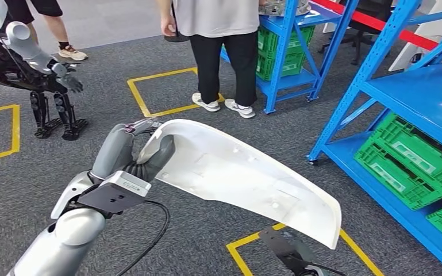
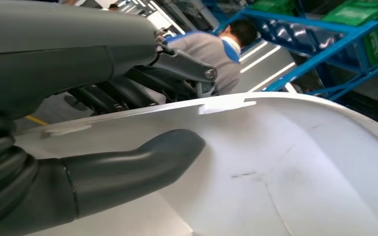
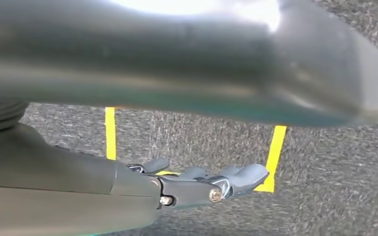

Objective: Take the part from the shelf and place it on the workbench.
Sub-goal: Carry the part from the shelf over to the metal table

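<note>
Long white curved part [image 1: 238, 172] carried above the grey carpet [image 1: 29, 167], well off the floor, slanting across the middle of the head view. Left hand [image 1: 143, 150] grasping the part at one end: thick thumb [image 2: 128, 169] pressed flat against the pale inner face, darker fingers [image 2: 128, 93] hooked over the opposite edge, seen close in the left wrist view. Right hand [image 3: 196, 184] beside the part's other end, fingers stretched out and slightly apart in the right wrist view, hanging over the carpet; the part is not between thumb and fingers, so not held by this hand. Yellow tape square [image 1: 299, 247] on the carpet directly beneath the part's lower end. Blue shelf rack [image 1: 402, 109] to the right of the part, green crates [image 1: 408, 161] on its lower level. Person [image 1: 221, 52] in dark trousers and white shoes standing beyond the part, next to a second blue rack [image 1: 290, 52]. Another robot [image 1: 40, 75] standing beyond the part's left end.
</note>
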`<act>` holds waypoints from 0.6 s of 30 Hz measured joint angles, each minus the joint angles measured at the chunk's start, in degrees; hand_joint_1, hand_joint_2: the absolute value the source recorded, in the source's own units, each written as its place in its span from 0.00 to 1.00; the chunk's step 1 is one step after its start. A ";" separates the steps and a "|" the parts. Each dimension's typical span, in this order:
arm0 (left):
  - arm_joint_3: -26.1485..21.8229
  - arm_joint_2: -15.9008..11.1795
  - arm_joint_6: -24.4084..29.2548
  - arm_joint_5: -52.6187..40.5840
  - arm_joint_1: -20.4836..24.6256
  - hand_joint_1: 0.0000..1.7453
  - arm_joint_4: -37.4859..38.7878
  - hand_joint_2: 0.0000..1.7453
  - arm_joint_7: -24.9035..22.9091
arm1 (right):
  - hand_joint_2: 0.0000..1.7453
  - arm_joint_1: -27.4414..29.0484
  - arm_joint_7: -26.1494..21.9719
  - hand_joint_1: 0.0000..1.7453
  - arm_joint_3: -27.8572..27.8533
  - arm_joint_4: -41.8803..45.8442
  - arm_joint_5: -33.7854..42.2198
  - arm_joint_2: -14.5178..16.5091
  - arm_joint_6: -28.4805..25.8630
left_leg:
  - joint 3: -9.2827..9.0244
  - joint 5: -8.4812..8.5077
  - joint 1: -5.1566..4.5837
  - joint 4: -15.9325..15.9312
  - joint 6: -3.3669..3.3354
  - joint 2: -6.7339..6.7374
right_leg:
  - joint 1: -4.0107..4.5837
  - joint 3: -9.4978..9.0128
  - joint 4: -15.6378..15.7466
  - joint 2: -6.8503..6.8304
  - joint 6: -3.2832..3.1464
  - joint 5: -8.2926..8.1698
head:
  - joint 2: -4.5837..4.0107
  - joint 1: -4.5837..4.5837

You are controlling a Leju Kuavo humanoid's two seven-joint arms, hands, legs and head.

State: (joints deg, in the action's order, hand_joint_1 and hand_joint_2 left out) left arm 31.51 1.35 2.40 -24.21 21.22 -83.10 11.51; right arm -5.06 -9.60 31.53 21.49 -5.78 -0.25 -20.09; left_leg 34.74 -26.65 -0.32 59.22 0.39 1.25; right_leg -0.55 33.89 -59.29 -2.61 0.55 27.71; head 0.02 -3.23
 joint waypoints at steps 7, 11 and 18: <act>-0.01 0.19 -0.16 0.45 -0.09 1.00 -0.11 1.00 0.46 | 0.00 0.39 -0.89 0.00 -0.19 -0.09 0.84 0.02 -0.24 | -0.68 0.52 0.09 -1.15 -2.22 -2.17 | -0.28 5.29 -11.57 2.03 1.77 6.13 | -0.01 0.22; -0.02 0.18 -0.20 0.90 -0.32 1.00 -0.18 1.00 0.51 | 0.00 1.05 -0.92 0.00 -0.36 -0.38 1.07 -0.07 -0.24 | -0.70 0.38 0.09 -0.82 -2.13 -4.10 | -0.40 5.65 -10.76 2.54 1.78 3.21 | -0.02 0.21; -0.36 0.02 -0.37 1.60 -0.57 1.00 -0.83 1.00 0.54 | 0.00 1.11 -0.99 0.00 -0.44 -0.46 1.25 -0.16 -0.30 | -0.16 -0.15 0.13 -0.15 -0.03 -5.50 | -0.33 0.61 0.13 3.64 -0.14 -0.72 | -0.01 0.22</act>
State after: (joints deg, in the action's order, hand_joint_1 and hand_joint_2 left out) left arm 31.15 1.37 2.04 -22.61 20.65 -83.93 12.04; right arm -3.95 -10.58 31.09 21.03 -4.52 -0.41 -20.39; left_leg 34.58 -26.81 -0.19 59.08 0.36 -4.25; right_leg -0.88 34.51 -59.16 1.03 0.41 26.98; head 0.01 -3.01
